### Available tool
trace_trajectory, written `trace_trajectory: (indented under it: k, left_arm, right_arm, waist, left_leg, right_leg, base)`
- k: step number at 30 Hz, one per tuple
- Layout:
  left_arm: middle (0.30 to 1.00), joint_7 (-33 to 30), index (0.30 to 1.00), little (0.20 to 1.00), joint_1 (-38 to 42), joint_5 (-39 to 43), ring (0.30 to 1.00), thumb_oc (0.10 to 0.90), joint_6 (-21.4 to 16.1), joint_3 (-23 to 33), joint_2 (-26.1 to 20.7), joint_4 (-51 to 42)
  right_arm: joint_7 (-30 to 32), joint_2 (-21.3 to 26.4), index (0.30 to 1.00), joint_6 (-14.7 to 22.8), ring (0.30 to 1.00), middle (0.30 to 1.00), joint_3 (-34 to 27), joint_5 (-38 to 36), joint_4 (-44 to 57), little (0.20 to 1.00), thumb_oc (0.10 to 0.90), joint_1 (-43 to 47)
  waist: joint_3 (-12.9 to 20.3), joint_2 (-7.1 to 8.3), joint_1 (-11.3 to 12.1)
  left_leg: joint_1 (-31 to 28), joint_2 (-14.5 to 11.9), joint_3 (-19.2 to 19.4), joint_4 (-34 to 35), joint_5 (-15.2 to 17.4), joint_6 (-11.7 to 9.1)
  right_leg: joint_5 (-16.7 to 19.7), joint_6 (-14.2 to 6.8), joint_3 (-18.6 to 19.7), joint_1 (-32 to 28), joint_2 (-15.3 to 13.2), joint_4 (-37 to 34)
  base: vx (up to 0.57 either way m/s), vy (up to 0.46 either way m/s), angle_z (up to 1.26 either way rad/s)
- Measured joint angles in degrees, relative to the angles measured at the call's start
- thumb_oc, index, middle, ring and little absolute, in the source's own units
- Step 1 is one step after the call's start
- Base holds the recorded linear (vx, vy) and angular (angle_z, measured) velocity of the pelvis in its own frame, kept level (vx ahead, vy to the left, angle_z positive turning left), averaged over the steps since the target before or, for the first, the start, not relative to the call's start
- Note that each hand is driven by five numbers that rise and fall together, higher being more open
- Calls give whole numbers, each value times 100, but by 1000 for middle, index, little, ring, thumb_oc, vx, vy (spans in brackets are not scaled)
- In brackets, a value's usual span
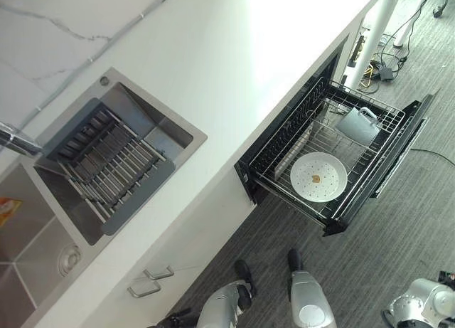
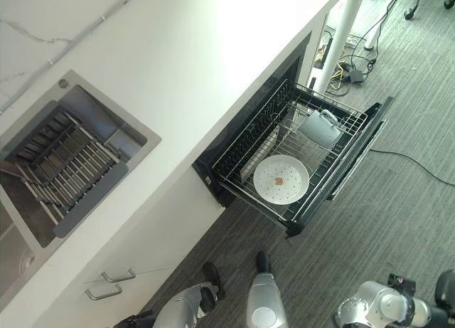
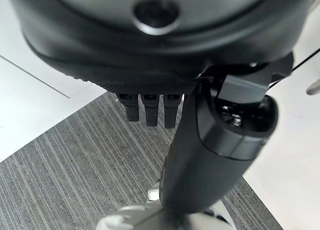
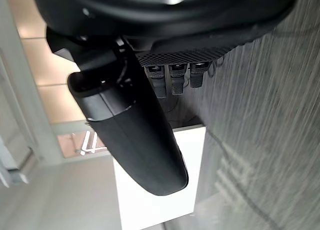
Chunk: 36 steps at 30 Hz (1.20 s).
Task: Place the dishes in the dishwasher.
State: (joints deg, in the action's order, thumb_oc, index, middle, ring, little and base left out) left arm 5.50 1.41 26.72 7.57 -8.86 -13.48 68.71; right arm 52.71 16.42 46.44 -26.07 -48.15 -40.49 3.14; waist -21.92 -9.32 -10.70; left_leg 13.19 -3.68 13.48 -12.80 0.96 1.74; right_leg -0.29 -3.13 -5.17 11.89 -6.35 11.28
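While both dark robot hands, left hand (image 3: 150, 108) and right hand (image 4: 172, 78), are open and empty | round white perforated plate (image 1: 318, 176) and grey mug (image 1: 357, 124) lie right-centre in pulled-out black wire dishwasher rack (image 1: 284, 132) | risk: shutting jolts the loose mug.

both eye views look steeply down from the head and share the white stone counter (image 1: 234, 65), with the pulled-out black wire dishwasher rack (image 2: 245, 139) at about four o'clock. each wrist view looks close along its own hand toward grey striped carpet (image 3: 75, 175).
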Motion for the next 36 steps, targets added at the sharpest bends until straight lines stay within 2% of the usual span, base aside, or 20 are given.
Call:
trace_trajectory:
  k: [2,3,5,10,12,14,17,18,19,20,25,29,32,34,35,36]
  left_arm:
    - [900,-22,900,900,6,9,900,800,5,8,2,-25]
    - [900,-79,900,900,21,10,900,800,18,0,21,-62]
    - [900,-117,900,900,16,10,900,800,33,-53,26,-200]
    - [900,-117,900,900,30,12,900,800,82,-210,26,-414]
    - [900,-111,900,900,31,15,900,800,88,-245,27,-506]
    - [900,-104,900,900,34,13,900,800,90,-263,30,-596]
    - [900,-94,900,900,29,-1,900,800,110,-198,28,-618]
    - [900,-72,900,900,29,-10,900,800,109,-194,28,-637]
    - [900,2,900,900,30,-14,900,800,115,-193,4,-726]
    - [900,7,900,900,39,-15,900,800,112,-181,-6,-787]
    - [900,148,900,900,34,-40,900,800,97,-74,18,-738]
    - [900,240,900,900,37,-57,900,800,77,-50,10,-741]
    - [900,283,900,900,38,-57,900,800,55,-40,-2,-734]
    - [900,296,900,900,72,-58,900,800,21,-41,-81,-735]
    - [900,389,900,900,176,-67,900,800,-39,-42,-186,-728]
    - [900,390,900,900,287,-67,900,800,-86,-38,-228,-688]
  right_arm:
    - [-421,12,900,-249,900,900,437,-1,-161,900,800,109]
    - [-744,-19,900,-309,900,900,673,-94,-509,900,800,274]
    - [-988,-32,900,-438,900,900,929,-230,-606,900,800,421]
    - [-1709,224,900,-924,900,900,1334,-108,-478,900,800,804]
    - [-1722,597,900,-1175,900,900,1503,252,-480,900,800,989]
    - [-1835,994,900,-1554,900,900,1679,393,-515,900,800,1050]
    - [-2230,1158,900,-1869,900,900,1665,581,-475,900,800,1048]
    - [-2371,1283,900,-2045,900,900,1698,882,-403,900,800,1052]
    - [-2383,1612,900,-2348,900,900,1904,1292,-136,900,800,1070]
    - [-2466,1817,900,-2426,900,900,2065,1582,-43,900,800,1078]
    - [-2853,1965,900,-2736,900,900,2389,2119,-24,900,800,1499]
    - [-3062,2008,900,-2936,900,900,2433,2256,-28,900,800,1887]
    - [-3109,2041,900,-3060,900,900,2471,2326,-83,900,800,2161]
    - [-3159,2046,900,-3185,900,900,2601,2326,-335,900,800,2516]
    - [-3282,2087,900,-3297,900,900,2609,2327,-539,900,800,2807]
    - [-3310,2202,900,-3470,900,900,2806,2327,-768,900,800,3193]
  waist:
    - [6,-9,61]
    - [0,2,245]
    - [-1,-1,391]
    - [-113,-45,495]
    - [-309,-68,620]
    - [-469,-77,617]
    - [-559,-52,640]
    - [-571,-64,638]
    - [-619,-110,628]
    - [-669,-123,631]
    - [-680,-121,814]
    - [-684,-116,957]
    - [-711,-75,1040]
    - [-787,41,1117]
    - [-835,116,1251]
    - [-852,143,1265]
  left_leg:
    - [170,4,-31,-22,-16,10]
    - [185,11,-131,-43,-18,8]
    - [204,15,-143,-38,-18,7]
    - [194,158,-259,23,-114,51]
    - [198,215,-292,18,-120,56]
    - [251,284,-457,-18,-131,76]
    - [280,289,-496,-35,-133,77]
    - [298,285,-514,-34,-148,71]
    - [411,277,-563,-42,-174,45]
    - [467,275,-609,-76,-183,33]
    - [490,258,-684,-57,-190,52]
    - [585,274,-707,-13,-257,77]
    - [665,308,-795,-23,-308,53]
    - [691,311,-845,-39,-315,62]
    - [803,307,-944,-60,-319,51]
    - [932,300,-1032,-107,-329,38]
  right_leg:
    - [6,10,-9,188,-5,74]
    - [9,19,-62,176,7,94]
    - [-1,29,-116,175,-15,91]
    - [-13,8,-261,106,-145,95]
    - [-14,-18,-333,51,-197,83]
    - [-86,-57,-475,36,-232,194]
    - [-99,-63,-522,40,-238,222]
    - [-97,-59,-558,45,-238,220]
    - [-68,-36,-639,110,-242,207]
    - [-61,-26,-642,152,-257,227]
    - [-66,-16,-707,155,-236,208]
    - [-34,-3,-853,141,-267,171]
    - [-4,-42,-972,124,-270,72]
    - [23,-85,-1020,119,-245,66]
    - [4,-55,-1126,131,-225,37]
    - [23,-26,-1236,156,-210,5]
  base:
    - [-8,-22,7]
    - [48,25,14]
    - [49,69,17]
    - [11,30,19]
    - [32,18,21]
    - [32,4,33]
    - [-4,-6,13]
    - [-50,11,11]
    - [-33,22,14]
    - [20,42,14]
    - [41,65,7]
    - [46,63,18]
    - [27,11,20]
    - [2,-35,14]
    - [15,-37,34]
    - [21,-25,33]
